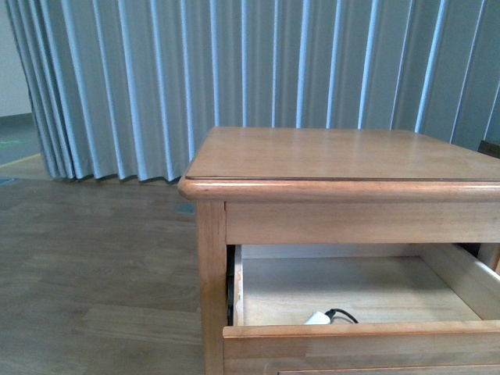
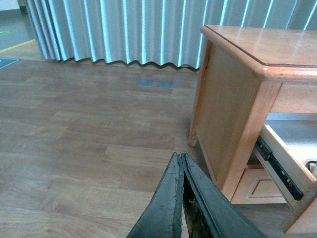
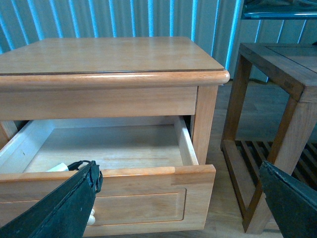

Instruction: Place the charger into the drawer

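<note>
Placement is judged done. In the front view the drawer [image 1: 359, 331] is seen pulled out under the cabinet top [image 1: 344, 156]. The charger [image 1: 317, 318] lies inside on the pale wood, just behind the front wall, with its black cable [image 1: 342, 315] curled beside it. Neither arm is shown there.

In the left wrist view the left gripper [image 2: 180, 158] is held over the wooden floor [image 2: 89, 129], well apart from the cabinet, its fingers pressed together with nothing between them. The drawer's side and slide rail are seen, and only a trace of the cable at the picture's edge.

In the right wrist view the right gripper [image 3: 179, 171] is spread wide and empty in front of the drawer. The charger is partly hidden behind one finger [image 3: 69, 203], and the pale knob [image 3: 90, 216] is glimpsed below. A slatted side table [image 3: 277, 64] stands beside the cabinet.

Nothing is left but, perhaps, closing the drawer, which the task does not demand.
</note>
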